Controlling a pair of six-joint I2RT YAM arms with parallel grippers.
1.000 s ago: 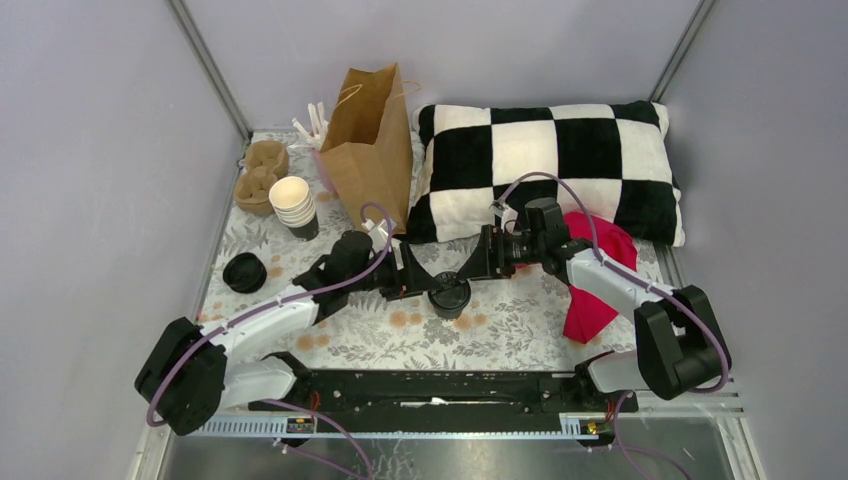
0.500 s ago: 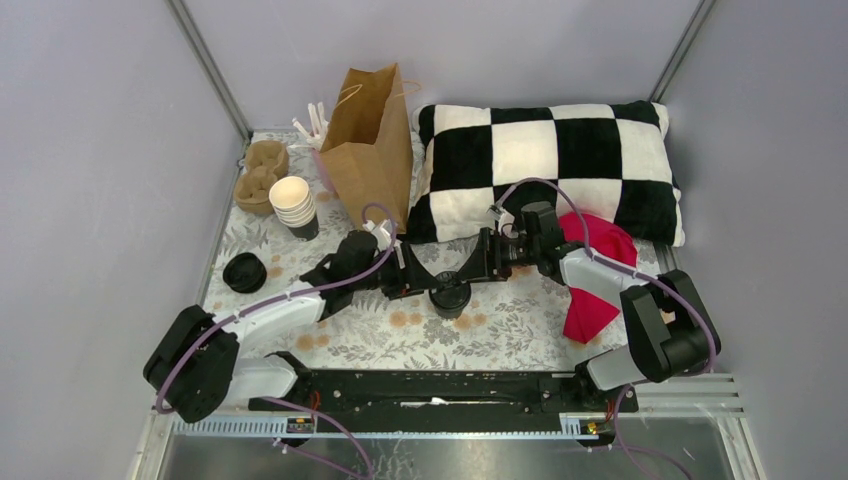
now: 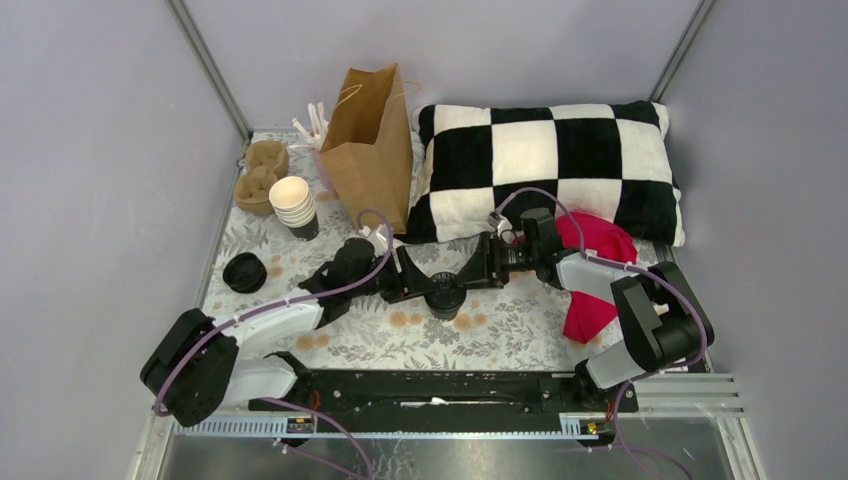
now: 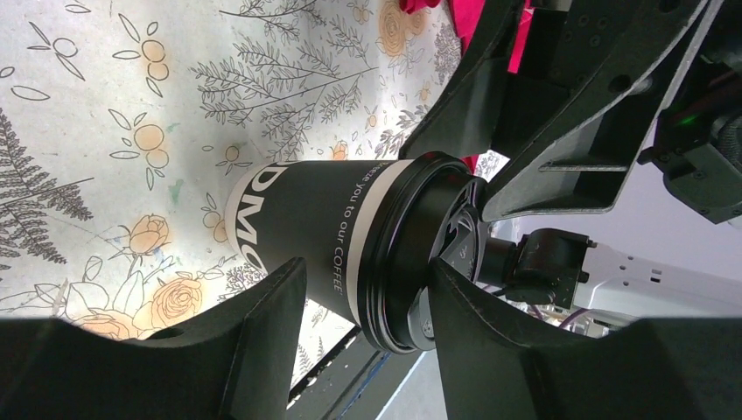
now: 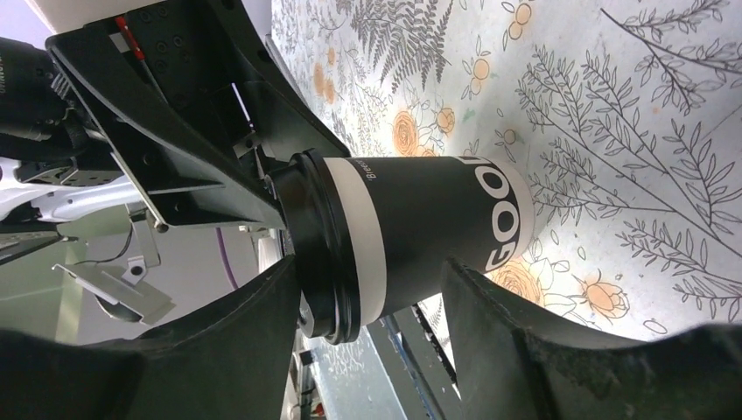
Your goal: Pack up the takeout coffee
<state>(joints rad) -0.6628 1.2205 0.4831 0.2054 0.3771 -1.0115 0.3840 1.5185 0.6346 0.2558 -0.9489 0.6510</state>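
the small black paper cup with a black plastic sip lid (image 3: 447, 295) stands upright on the floral tablecloth (image 3: 520, 325), just below the centre of the top view. the left gripper (image 3: 422, 284) comes at it from the frame's left and the right gripper (image 3: 474, 272) from the right, facing each other across it. in each wrist view the fingers (image 4: 262, 350) stand partly spread with the cup's lidded end in the gap. i cannot tell whether either pair presses on it. the step looks like pressing the lid down onto the cup, ahead of a carry to the brown paper bag (image 3: 368, 150) at upper centre-left. it is best to press gently on the rim of the lid, not the soft wall, to keep the cup upright, and to keep the two sets of fingers from knocking together.
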